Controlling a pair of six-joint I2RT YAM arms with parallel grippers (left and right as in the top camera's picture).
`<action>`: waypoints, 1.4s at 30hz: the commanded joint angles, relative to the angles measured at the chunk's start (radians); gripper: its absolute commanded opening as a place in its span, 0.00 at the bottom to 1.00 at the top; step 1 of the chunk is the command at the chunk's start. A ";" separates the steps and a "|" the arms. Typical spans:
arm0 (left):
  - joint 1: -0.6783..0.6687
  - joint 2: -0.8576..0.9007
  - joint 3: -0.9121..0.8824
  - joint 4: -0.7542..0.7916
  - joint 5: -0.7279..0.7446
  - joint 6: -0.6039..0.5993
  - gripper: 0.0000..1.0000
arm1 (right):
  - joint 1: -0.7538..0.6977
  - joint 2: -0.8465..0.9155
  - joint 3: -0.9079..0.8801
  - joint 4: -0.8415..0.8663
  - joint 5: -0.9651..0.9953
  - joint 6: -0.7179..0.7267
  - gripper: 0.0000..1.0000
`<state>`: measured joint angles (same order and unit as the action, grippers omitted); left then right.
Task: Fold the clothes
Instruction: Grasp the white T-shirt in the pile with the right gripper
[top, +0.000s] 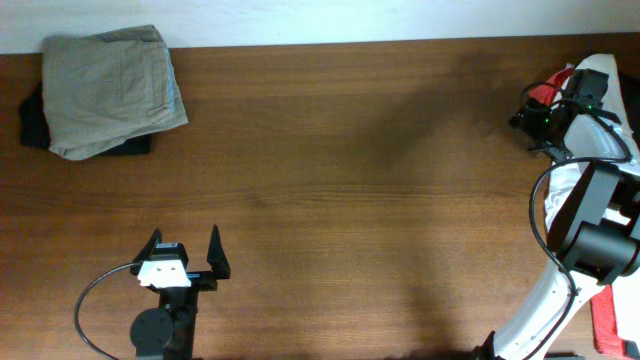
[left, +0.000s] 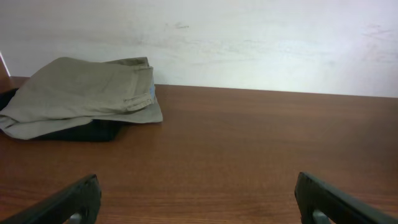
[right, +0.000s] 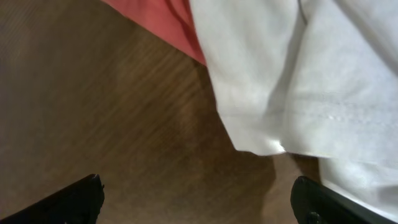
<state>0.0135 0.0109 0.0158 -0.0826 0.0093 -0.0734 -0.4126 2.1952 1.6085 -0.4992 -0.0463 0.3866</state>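
Note:
The white T-shirt (top: 622, 110) lies bunched at the table's far right edge. In the right wrist view its hemmed edge (right: 298, 81) hangs just above and ahead of the fingers. Its green-and-black print is not visible. My right gripper (top: 528, 122) is open and empty (right: 196, 186), low over the bare wood next to the shirt's edge, not touching it. My left gripper (top: 187, 250) is open and empty (left: 196, 186) near the front left of the table, far from the shirt.
A folded khaki-grey garment (top: 110, 90) lies on a black one (top: 35, 120) at the back left, also in the left wrist view (left: 81, 93). A red garment (right: 161, 18) lies beside the shirt (top: 548, 92). More red cloth (top: 610, 325) is at the front right edge.

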 joint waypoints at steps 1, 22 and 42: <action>0.002 -0.005 -0.007 -0.001 -0.006 -0.012 0.99 | -0.002 0.032 0.018 0.012 0.009 0.072 1.00; 0.002 -0.005 -0.007 -0.001 -0.006 -0.012 0.99 | -0.033 0.105 0.018 0.080 0.156 0.071 0.58; 0.002 -0.005 -0.007 -0.001 -0.006 -0.012 0.99 | -0.026 -0.185 0.060 0.039 -0.111 0.072 0.04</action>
<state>0.0135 0.0109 0.0158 -0.0826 0.0093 -0.0734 -0.4419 2.1376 1.6459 -0.4641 -0.0189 0.4534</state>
